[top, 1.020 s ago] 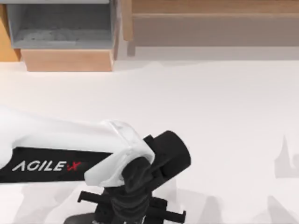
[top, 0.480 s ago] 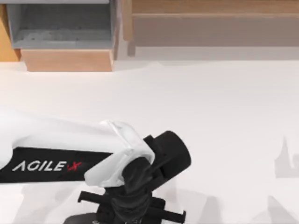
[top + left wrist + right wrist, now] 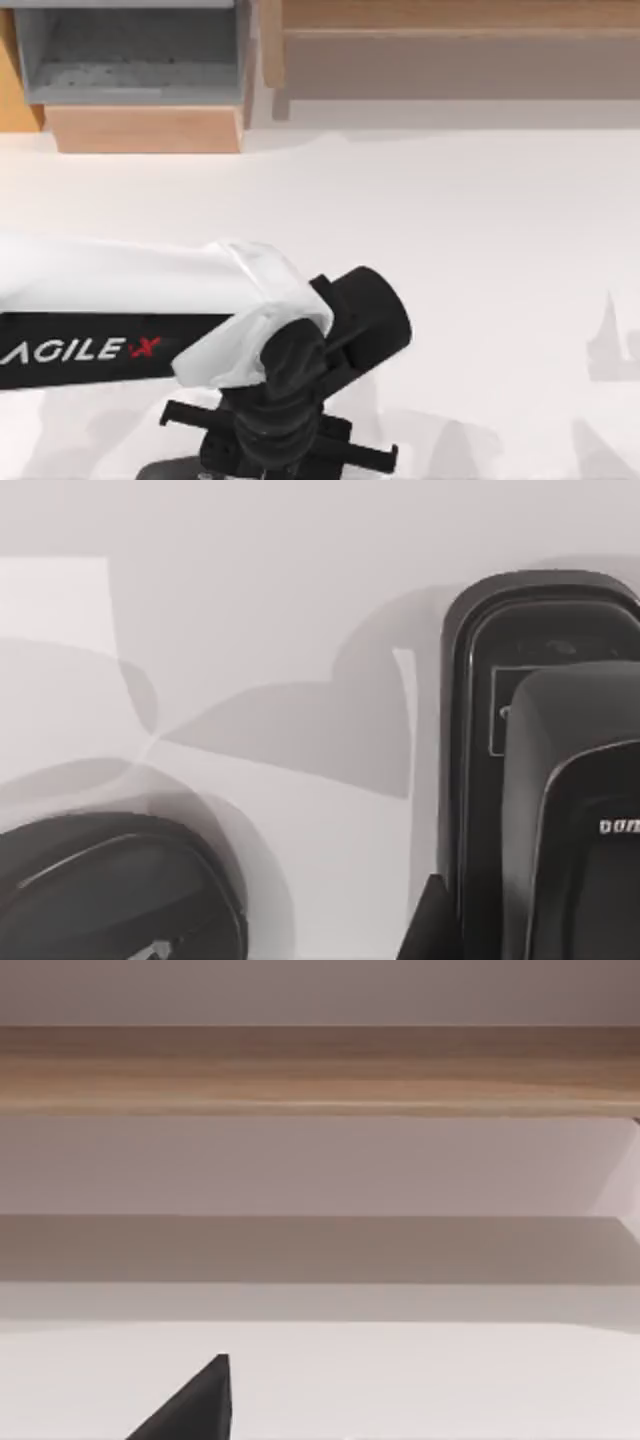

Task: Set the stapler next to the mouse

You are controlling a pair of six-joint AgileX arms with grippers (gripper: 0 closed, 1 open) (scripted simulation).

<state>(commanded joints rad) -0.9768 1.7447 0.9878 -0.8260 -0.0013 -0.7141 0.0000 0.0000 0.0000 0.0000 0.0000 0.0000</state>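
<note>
There is one mouse (image 3: 100,900) and one stapler (image 3: 540,780), and they lie close together low on the table (image 3: 450,250) with a thin strip of table between them. The left end effector (image 3: 275,458) hangs right over them, and I cannot tell if it has hold of the stapler. So the job looks nearly done. The right end effector (image 3: 195,1410) sits idle, facing the wooden shelf (image 3: 320,1070).
</note>
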